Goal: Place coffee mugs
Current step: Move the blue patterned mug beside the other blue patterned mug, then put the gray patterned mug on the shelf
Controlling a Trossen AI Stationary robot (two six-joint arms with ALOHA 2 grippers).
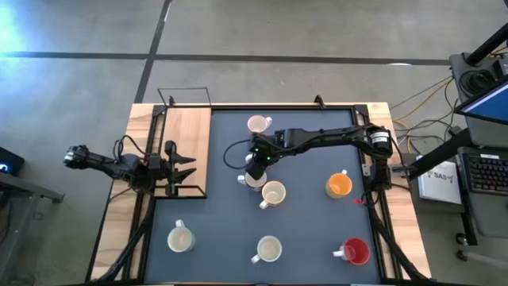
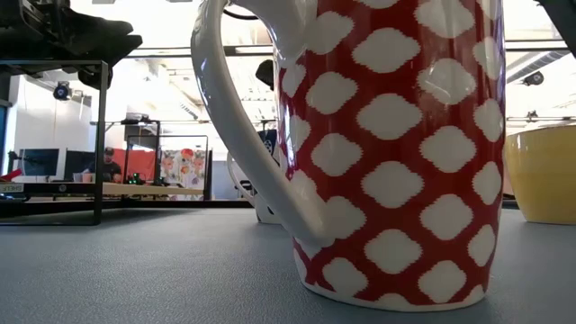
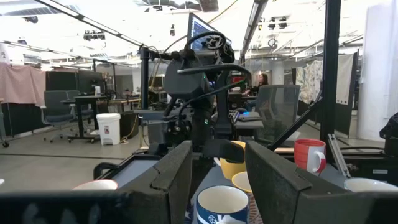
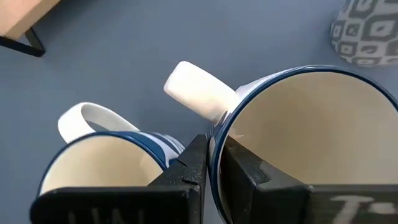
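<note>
Several mugs stand on the dark mat: white ones (image 1: 258, 124) (image 1: 180, 238) (image 1: 268, 249), a cream one (image 1: 273, 194), an orange one (image 1: 340, 185) and a red patterned one (image 1: 355, 252), which fills the low view (image 2: 396, 153). My right gripper (image 1: 254, 164) (image 4: 214, 165) is at the mat's middle, shut on a blue-rimmed white mug (image 4: 305, 143). This mug is mostly hidden under the gripper from above. A second blue-rimmed mug (image 4: 93, 162) (image 1: 246, 179) stands right beside it. My left gripper (image 1: 184, 167) waits open over the wooden board. My right gripper pinches the blue-rimmed mug's rim (image 4: 217, 134), just beside its handle (image 4: 193, 90). One finger (image 4: 255, 180) is inside the cup and the other (image 4: 186, 168) outside. The fingers come from above, pointing down. The mug is upright; whether its base is on the mat cannot be told.
A wooden board (image 1: 190, 131) with a thin black wire frame (image 1: 184, 91) lies on the table's left side. A black frame rail (image 1: 286, 107) edges the mat. A grey patterned mug (image 4: 367, 31) stands close to the held one. Bare mat lies between the near-row mugs.
</note>
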